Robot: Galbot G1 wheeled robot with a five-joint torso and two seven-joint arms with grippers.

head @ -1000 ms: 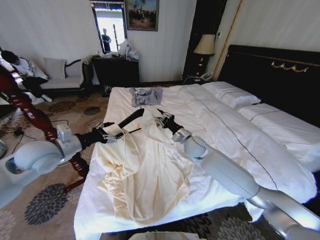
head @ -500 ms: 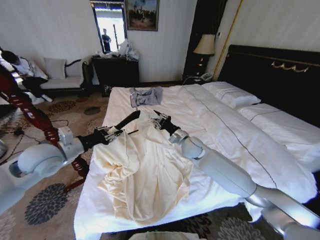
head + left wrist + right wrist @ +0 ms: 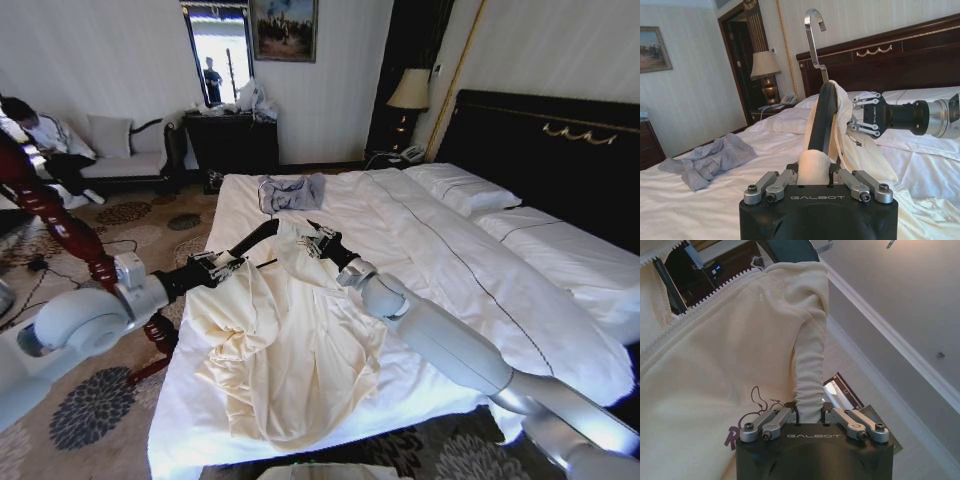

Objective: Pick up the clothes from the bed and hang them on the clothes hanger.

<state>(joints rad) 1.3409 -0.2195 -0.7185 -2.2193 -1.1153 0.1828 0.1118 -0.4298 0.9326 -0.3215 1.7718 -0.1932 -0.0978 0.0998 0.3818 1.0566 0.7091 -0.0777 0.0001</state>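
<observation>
The cream clothes (image 3: 290, 350) lie crumpled across the near left part of the bed (image 3: 420, 250), with the upper part lifted. My left gripper (image 3: 215, 266) is shut on the lower end of the black clothes hanger (image 3: 256, 237), which slants up towards the garment's collar. In the left wrist view, cream cloth bulges between the left gripper's (image 3: 813, 172) closed fingers, the clothes hanger (image 3: 822, 117) rises from it, and its metal hook (image 3: 812, 35) points up. My right gripper (image 3: 322, 240) is shut on a fold of the clothes (image 3: 765, 340) beside the hanger's top. The right gripper (image 3: 810, 415) pinches a narrow ridge of fabric.
A small grey-blue garment (image 3: 293, 192) lies at the far side of the bed. White pillows (image 3: 465, 188) rest by the black headboard (image 3: 550, 150). A reddish-brown wooden pole (image 3: 60, 225) stands left of the bed on patterned carpet. A lamp (image 3: 409, 90) and a dark dresser (image 3: 232, 140) stand against the far wall.
Over the last second both grippers drew slightly closer together and the hanger's top shifted slightly left. Almost nothing has moved in the last half second.
</observation>
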